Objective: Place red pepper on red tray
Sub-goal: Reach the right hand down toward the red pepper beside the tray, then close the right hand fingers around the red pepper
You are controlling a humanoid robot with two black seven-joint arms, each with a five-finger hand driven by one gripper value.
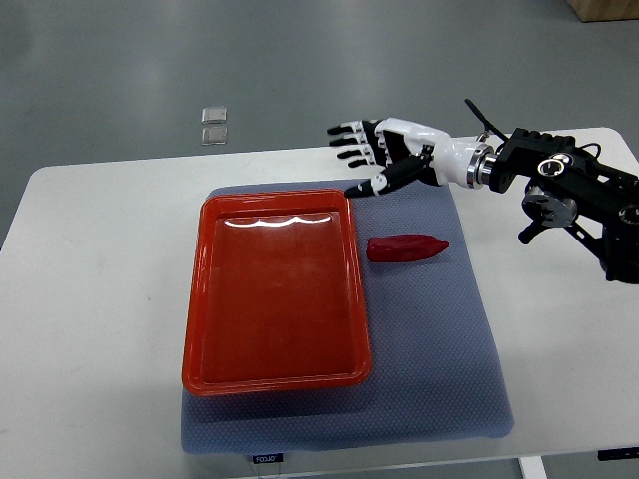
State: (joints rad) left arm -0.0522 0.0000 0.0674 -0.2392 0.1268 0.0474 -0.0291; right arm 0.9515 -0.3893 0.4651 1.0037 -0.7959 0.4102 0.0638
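Right hand (384, 150): fingers spread, empty, beyond red pepper (407, 247). Advised: grasp mid-body, lift clear of red tray (197, 309) rim.

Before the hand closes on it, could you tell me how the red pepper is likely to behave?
The red pepper is long and tapered, so it may roll or pivot. Its glossy skin looks slippery. The textured grey mat should limit sliding.

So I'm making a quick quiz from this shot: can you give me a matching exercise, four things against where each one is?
Things:
1 red pepper
2 red tray
3 right hand
4 blue mat

Places:
A flat on the white table
B open, above the mat's far edge
C on the mat, just right of the tray
D on the mat's left part

Pairs: 1-C, 2-D, 3-B, 4-A
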